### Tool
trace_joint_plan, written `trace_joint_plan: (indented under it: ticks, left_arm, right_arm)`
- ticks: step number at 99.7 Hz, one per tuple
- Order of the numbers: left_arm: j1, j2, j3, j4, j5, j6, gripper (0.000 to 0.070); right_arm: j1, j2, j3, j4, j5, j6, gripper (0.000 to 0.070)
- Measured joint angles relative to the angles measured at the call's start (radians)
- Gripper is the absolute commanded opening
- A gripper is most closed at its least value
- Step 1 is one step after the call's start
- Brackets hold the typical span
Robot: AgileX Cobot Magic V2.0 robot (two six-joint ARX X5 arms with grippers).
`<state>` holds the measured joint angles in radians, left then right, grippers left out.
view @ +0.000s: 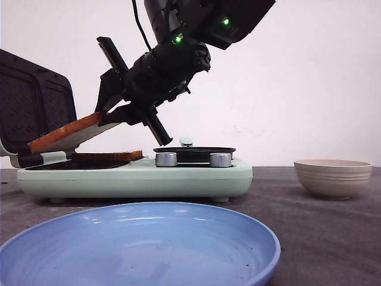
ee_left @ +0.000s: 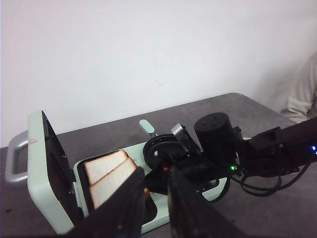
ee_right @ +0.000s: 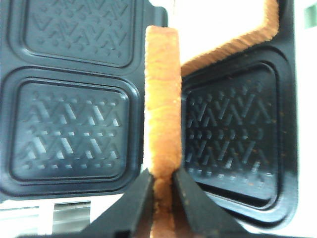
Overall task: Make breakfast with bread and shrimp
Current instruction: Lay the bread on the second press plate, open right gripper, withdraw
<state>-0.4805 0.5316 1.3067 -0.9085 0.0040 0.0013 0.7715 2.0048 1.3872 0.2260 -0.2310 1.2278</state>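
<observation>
My right gripper (view: 113,117) (ee_right: 162,174) is shut on the crust edge of one bread slice (view: 66,132) (ee_right: 162,99). It holds the slice tilted over the open pale-green sandwich maker (view: 137,176), with the low end near the lid hinge. A second bread slice (view: 108,157) (ee_right: 225,25) lies flat on the black hot plate (ee_right: 230,134). In the left wrist view both slices (ee_left: 105,165) (ee_left: 112,183) show side by side in the maker. My left gripper (ee_left: 156,198) hovers apart from the maker, open and holding nothing. No shrimp is in view.
The maker's black ribbed lid (view: 33,101) stands open at the left. A small black pan (view: 194,152) sits on its right half behind two silver knobs (view: 166,159). A beige ribbed bowl (view: 333,177) stands at the right, its inside hidden. A blue plate (view: 137,247) lies nearest the camera.
</observation>
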Motion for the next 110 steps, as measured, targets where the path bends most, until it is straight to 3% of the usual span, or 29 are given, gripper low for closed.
trace_joint_plan:
  ticks: [44, 50, 64, 74, 89, 110]
  left_arm:
    - [-0.012, 0.000, 0.000, 0.000, 0.000, 0.000, 0.0003]
    - [-0.013, 0.000, 0.000, 0.000, 0.000, 0.000, 0.0003]
    - [-0.013, 0.000, 0.000, 0.000, 0.000, 0.000, 0.0003]
    - [-0.013, 0.000, 0.000, 0.000, 0.000, 0.000, 0.0003]
    - [-0.013, 0.000, 0.000, 0.000, 0.000, 0.000, 0.0003]
    - [-0.013, 0.000, 0.000, 0.000, 0.000, 0.000, 0.0003]
  right_arm:
    - [0.000, 0.032, 0.000, -0.001, 0.015, 0.026, 0.0010]
    - [0.000, 0.032, 0.000, -0.001, 0.015, 0.026, 0.0080]
    - [-0.002, 0.032, 0.000, -0.005, 0.015, 0.026, 0.0370]
    - [-0.009, 0.032, 0.000, -0.008, 0.015, 0.026, 0.0486]
    - [-0.032, 0.032, 0.000, -0.005, -0.034, 0.026, 0.0501]
    - [-0.088, 0.032, 0.000, 0.002, -0.189, 0.025, 0.0515]
